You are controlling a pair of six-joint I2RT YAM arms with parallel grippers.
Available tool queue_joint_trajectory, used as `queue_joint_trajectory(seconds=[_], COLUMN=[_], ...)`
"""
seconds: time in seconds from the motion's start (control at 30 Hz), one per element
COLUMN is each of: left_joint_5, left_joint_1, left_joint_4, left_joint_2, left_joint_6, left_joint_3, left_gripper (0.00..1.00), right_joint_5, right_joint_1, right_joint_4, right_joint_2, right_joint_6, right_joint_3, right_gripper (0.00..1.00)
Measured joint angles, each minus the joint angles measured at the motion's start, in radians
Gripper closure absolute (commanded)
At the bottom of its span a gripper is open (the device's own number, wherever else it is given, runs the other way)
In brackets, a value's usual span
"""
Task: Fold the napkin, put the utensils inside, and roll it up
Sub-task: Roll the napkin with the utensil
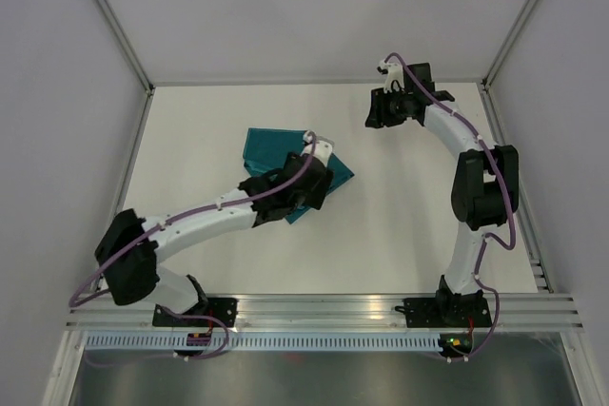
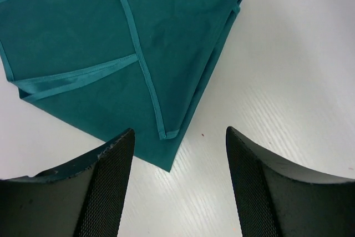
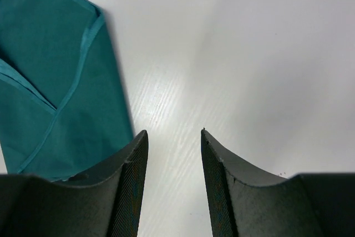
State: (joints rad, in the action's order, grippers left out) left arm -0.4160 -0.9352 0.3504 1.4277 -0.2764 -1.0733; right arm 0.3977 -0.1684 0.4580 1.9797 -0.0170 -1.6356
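Left wrist cam shows the napkin (image 2: 111, 43) lying partly folded on the white table (image 2: 288, 81), flaps layered with the hemmed edges crossing. One pointed corner sits just ahead of the left gripper (image 2: 180, 184). That pincer is spread wide with nothing in it. The right gripper (image 3: 175, 184) has its jaws apart too, narrower than the left and also empty, hovering over bare table just beside the cloth's edge. Top cam puts the napkin mid-table, partly under the left wrist. No utensils in any view; might be hidden, can't say. Cloth looks thin, limp and a bit slick, so I'd guess the layers slide and the fold flops open easily. Best bet imo: pinch a hemmed corner, low to the table.
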Motion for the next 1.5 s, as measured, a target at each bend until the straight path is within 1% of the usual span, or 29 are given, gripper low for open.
queue_joint_trajectory(seconds=[0.1,0.23,0.3,0.43,0.63,0.9,1.07,1.17,1.23,1.3,1.37,1.5], left_joint_5=[-0.109,-0.221,-0.263,-0.319,-0.37,-0.395,-0.404,-0.402,-0.395,-0.391,-0.385,-0.369], left_joint_1=[-0.081,-0.15,-0.169,-0.181,-0.177,-0.176,-0.166,-0.153,-0.143,-0.135,-0.128,-0.117], left_joint_4=[-0.017,-0.032,-0.035,-0.036,-0.036,-0.034,-0.036,-0.04,-0.042,-0.048,-0.055,-0.07], left_joint_2=[0.167,0.381,0.457,0.541,0.582,0.631,0.64,0.64,0.64,0.64,0.641,0.641], left_joint_6=[0.072,0.156,0.184,0.216,0.234,0.24,0.241,0.24,0.24,0.24,0.24,0.241], left_joint_3=[-0.058,-0.164,-0.197,-0.23,-0.249,-0.255,-0.253,-0.246,-0.241,-0.237,-0.232,-0.227], left_gripper=[0.3,0.3,0.3,0.3,0.3,0.32,0.38,0.45,0.47,0.52,0.53,0.58], right_joint_5=[0.018,0.041,0.051,0.064,0.079,0.084,0.085,0.085,0.086,0.088,0.091,0.095], right_joint_1=[0.035,0.07,0.084,0.105,0.125,0.13,0.132,0.134,0.134,0.134,0.134,0.134], right_joint_4=[-0.002,-0.002,-0.003,-0.006,-0.01,-0.011,-0.014,-0.017,-0.018,-0.018,-0.018,-0.019], right_joint_2=[0.0,0.0,0.0,0.0,0.0,0.0,0.0,0.0,0.0,0.0,0.0,0.0], right_joint_6=[-0.005,-0.005,-0.005,-0.005,-0.005,-0.005,-0.005,-0.005,-0.005,-0.005,-0.005,-0.005], right_joint_3=[0.019,0.035,0.038,0.046,0.064,0.076,0.076,0.076,0.077,0.078,0.078,0.08], right_gripper=[0.51,0.51,0.51,0.51,0.52,0.52,0.52,0.53,0.53,0.53,0.54,0.54])
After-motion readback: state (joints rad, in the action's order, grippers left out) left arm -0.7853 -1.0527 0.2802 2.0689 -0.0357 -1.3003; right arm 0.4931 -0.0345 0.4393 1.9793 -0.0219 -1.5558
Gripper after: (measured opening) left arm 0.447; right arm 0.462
